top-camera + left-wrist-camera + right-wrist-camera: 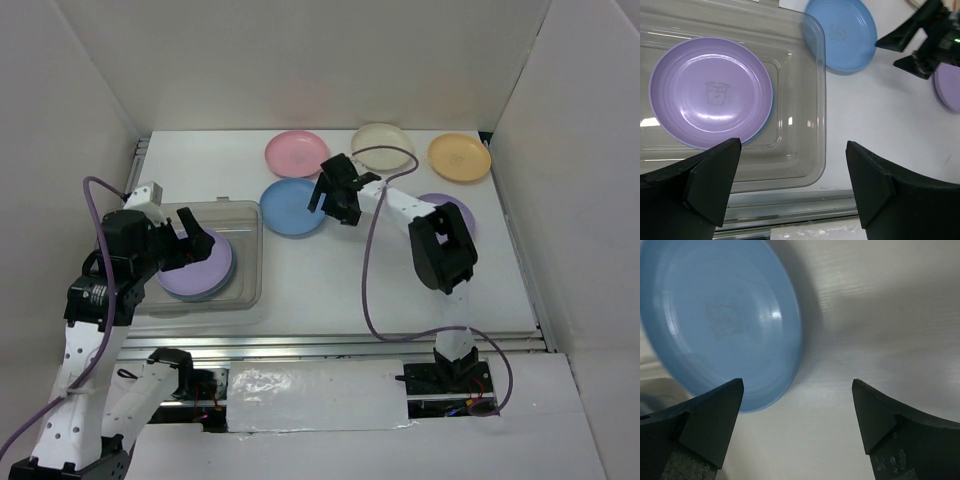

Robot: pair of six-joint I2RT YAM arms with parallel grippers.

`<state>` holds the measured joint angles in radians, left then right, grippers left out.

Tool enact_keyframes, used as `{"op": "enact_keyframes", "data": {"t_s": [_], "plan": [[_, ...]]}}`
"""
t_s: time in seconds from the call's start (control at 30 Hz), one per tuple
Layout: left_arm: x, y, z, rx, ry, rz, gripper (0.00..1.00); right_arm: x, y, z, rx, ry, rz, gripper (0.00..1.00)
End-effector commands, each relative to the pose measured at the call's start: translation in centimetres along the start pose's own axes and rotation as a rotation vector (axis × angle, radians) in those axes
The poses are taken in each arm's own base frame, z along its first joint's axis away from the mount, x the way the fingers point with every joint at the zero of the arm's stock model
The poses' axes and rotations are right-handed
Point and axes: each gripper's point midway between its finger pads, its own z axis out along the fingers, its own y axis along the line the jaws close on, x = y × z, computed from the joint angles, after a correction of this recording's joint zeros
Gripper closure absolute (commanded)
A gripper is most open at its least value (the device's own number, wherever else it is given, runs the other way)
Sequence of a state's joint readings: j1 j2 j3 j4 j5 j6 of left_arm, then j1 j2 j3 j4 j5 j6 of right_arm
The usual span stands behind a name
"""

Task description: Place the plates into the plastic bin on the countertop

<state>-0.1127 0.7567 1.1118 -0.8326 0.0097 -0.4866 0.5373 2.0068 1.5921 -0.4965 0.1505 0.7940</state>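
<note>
Hovering above the near-left part of the bench (320, 290), the left hand (792, 145) is spread wide and holds nothing. Below it sits the clear bin (795, 75). A purple plate (712, 92) lies flat in the bin's left half, and a thin blue edge shows under its near-right side, probably another plate beneath.

Just beyond the bin's far-right corner, a blue plate (292, 207) rests on the bench. The right hand (797, 382) hangs over that plate's right edge with its fingers wide apart and nothing between them. Further right, a second purple plate (947, 87) lies partly hidden by the right arm. Along the far side sit a pink plate (296, 153), a cream plate (380, 135) and an orange plate (459, 157), each apart from the others.

These plates look light, stiff and glossy, so they are likely slippery. Pinching the raised rim, one finger inside and one under the lip, seems the surest hold.
</note>
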Motion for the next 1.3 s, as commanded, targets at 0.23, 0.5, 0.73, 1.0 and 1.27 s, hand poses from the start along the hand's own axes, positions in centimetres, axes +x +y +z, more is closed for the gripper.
{"op": "enact_keyframes", "data": {"t_s": [0.23, 0.5, 0.73, 1.0, 1.27], "plan": [[0.6, 0.5, 0.5, 0.034, -0.079, 0.074, 0.01, 2.1, -1.3, 6.0, 0.059, 0.116, -0.025, 0.26], [0.4, 1.4, 0.3, -0.013, -0.110, 0.059, 0.01, 2.9, -3.4, 5.1, 0.093, 0.116, 0.036, 0.70], [-0.2, 2.4, -0.7, -0.070, -0.165, 0.022, 0.01, 0.6, -4.0, -2.9, 0.082, -0.068, 0.079, 1.00], [-1.4, 4.2, -4.5, -0.130, -0.358, -0.073, 0.01, 1.1, 1.7, -14.1, -0.083, -0.214, -0.026, 1.00], [-1.6, 4.2, -5.0, -0.112, -0.396, -0.082, 0.01, 7.8, 11.8, -14.3, -0.262, -0.042, -0.239, 1.00]]}}
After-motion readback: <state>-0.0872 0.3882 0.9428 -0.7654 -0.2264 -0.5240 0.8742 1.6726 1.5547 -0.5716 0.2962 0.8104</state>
